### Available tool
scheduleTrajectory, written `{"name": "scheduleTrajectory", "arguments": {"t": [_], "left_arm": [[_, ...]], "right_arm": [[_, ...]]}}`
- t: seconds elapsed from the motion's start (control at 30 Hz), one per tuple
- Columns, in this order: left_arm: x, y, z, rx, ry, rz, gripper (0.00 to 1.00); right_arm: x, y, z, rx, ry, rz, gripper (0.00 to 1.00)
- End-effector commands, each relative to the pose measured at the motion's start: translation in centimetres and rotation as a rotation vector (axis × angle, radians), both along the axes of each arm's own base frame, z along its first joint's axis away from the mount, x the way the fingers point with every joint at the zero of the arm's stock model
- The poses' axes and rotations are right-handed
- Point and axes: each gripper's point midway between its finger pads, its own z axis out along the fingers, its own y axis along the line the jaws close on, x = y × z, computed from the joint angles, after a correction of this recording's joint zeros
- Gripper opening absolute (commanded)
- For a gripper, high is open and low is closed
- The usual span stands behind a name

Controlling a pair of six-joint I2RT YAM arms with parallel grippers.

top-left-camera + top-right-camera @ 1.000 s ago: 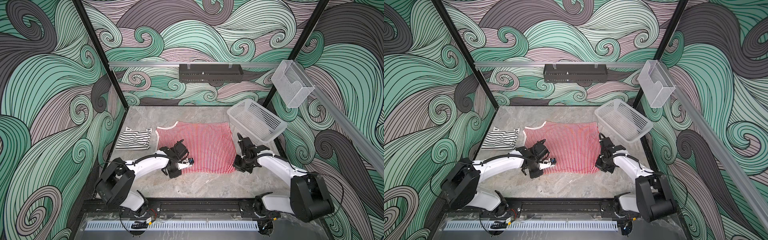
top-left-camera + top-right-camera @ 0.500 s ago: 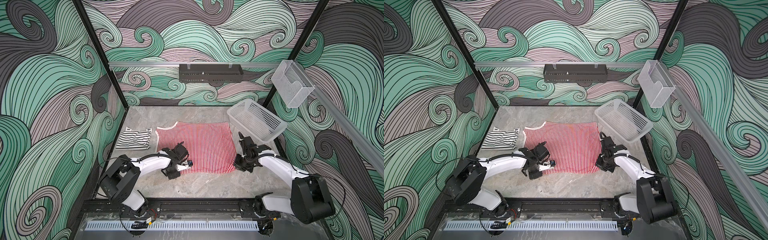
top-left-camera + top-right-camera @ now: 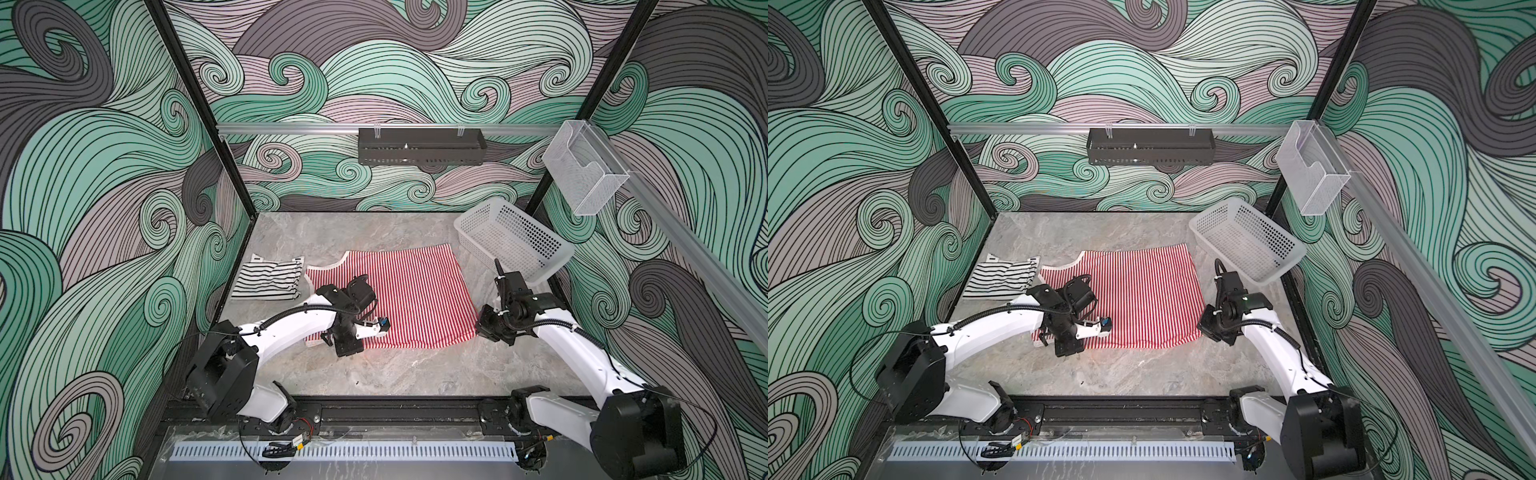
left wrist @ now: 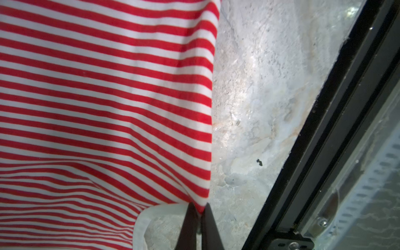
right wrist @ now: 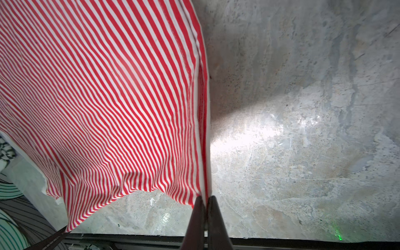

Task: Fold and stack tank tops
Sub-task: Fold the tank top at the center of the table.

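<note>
At the far left of my tabletop point(image 3: 374, 374) I see the black-and-white tank top point(image 3: 268, 280) lying folded. Just right of it, the red-and-white tank top point(image 3: 415, 299) is spread out mid-table. My left gripper point(image 4: 200, 208) is clenched on its near-left edge, and my right gripper point(image 5: 205, 200) pinches its near-right hem corner. The white basket point(image 3: 515, 241) sits at the far right.

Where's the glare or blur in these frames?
Left wrist: glare patch on the grey marbled tabletop. Right wrist: brighter hotspot on it beside the red-and-white striped tank top, plus a green light speck. Both top views: even light, sharp, no strong glare.
</note>
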Motion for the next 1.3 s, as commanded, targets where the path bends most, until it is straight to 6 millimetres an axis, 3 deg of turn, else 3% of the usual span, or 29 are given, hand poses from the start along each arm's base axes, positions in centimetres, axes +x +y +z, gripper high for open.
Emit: {"name": "scheduleTrajectory", "arguments": {"t": [0.0,0.17,0.37,0.73,1.07,1.23,1.27], "left_arm": [[0.7,1.3,0.1,0.057,-0.022,-0.024,0.00],[4.0,1.6,-0.1,0.065,-0.063,0.017,0.00],[8.9,1.5,1.2,0.026,-0.166,0.094,0.00],[15.8,1.7,0.7,0.062,-0.319,0.210,0.00],[18.8,3.6,-1.6,0.161,-0.390,0.305,0.00],[19.9,3.9,-1.4,0.164,-0.433,0.352,0.00],[20.2,4.1,-1.2,0.169,-0.453,0.370,0.06]], "right_arm": [[1.3,0.3,1.3,0.024,-0.010,0.017,0.00],[4.9,0.5,1.8,0.046,-0.031,0.028,0.00],[8.5,0.7,1.0,0.064,-0.032,0.035,0.00],[12.1,-0.6,-1.0,0.006,-0.035,0.009,0.00],[14.5,-1.3,-4.3,-0.022,-0.002,-0.007,0.00],[16.0,-0.9,-4.4,-0.002,-0.034,-0.009,0.01],[16.4,-0.8,-4.1,0.002,-0.055,-0.006,0.10]]}}
